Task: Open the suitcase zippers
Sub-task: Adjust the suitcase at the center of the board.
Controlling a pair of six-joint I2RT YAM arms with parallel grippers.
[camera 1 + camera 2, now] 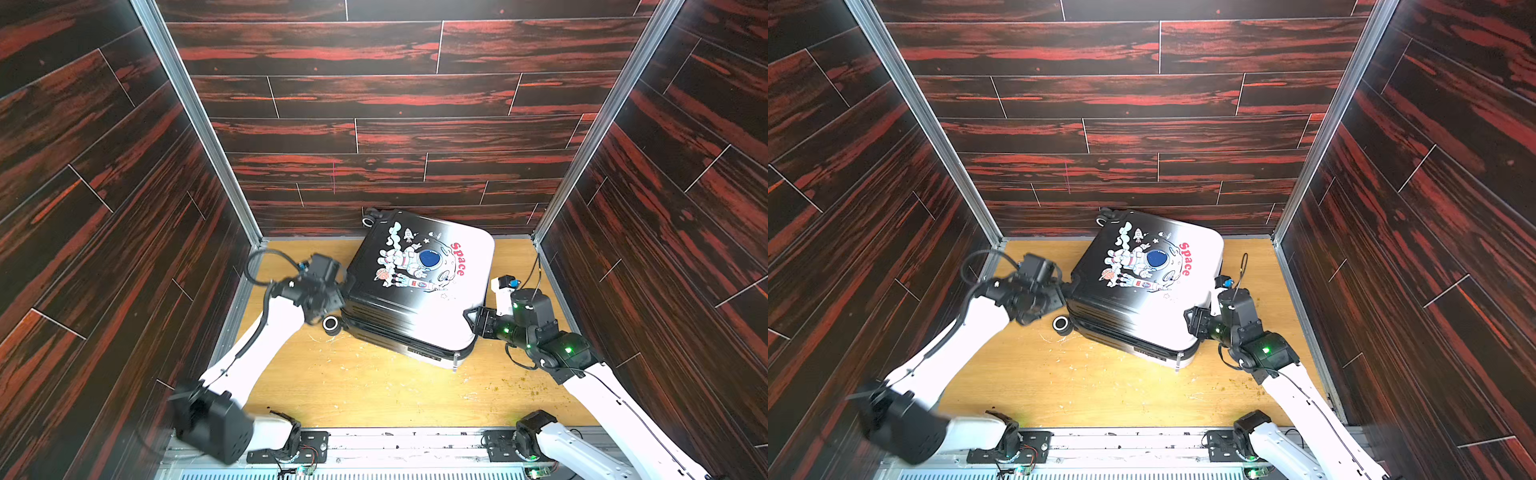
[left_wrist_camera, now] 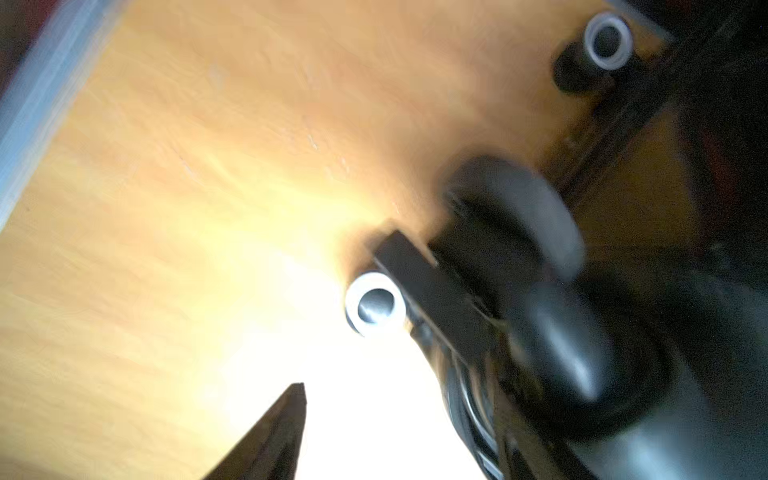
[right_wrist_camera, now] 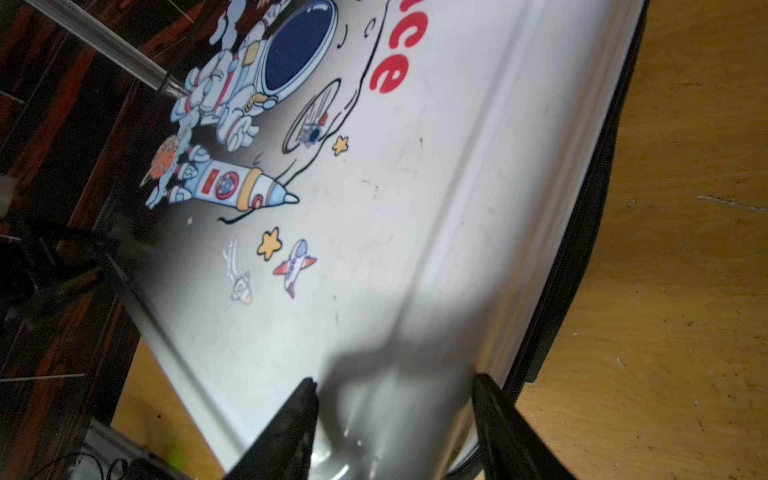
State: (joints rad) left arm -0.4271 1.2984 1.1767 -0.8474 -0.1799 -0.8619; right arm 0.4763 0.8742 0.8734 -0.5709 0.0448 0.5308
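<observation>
1. In both top views we see the table [image 1: 374,386] brightly and evenly lit, while the dark wall panels [image 1: 83,166] splay outward toward the frame edges.
2. The left arm [image 1: 266,332] smears with motion blur there; the right arm [image 1: 540,332] is sharp.
3. Our left wrist view is blurred throughout, and white glare washes out the table beside a wheel [image 2: 376,305].
4. In the right wrist view the suitcase [image 3: 415,208] shows crisp print, with a soft dark shadow on its white shell.

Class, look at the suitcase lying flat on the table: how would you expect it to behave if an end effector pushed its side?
The suitcase would probably slide, not roll: its wheel juts sideways. Lying broad and flat on the table, it seems unlikely to tip. Its glossy hard shell likely stays stiff but slippery.
</observation>
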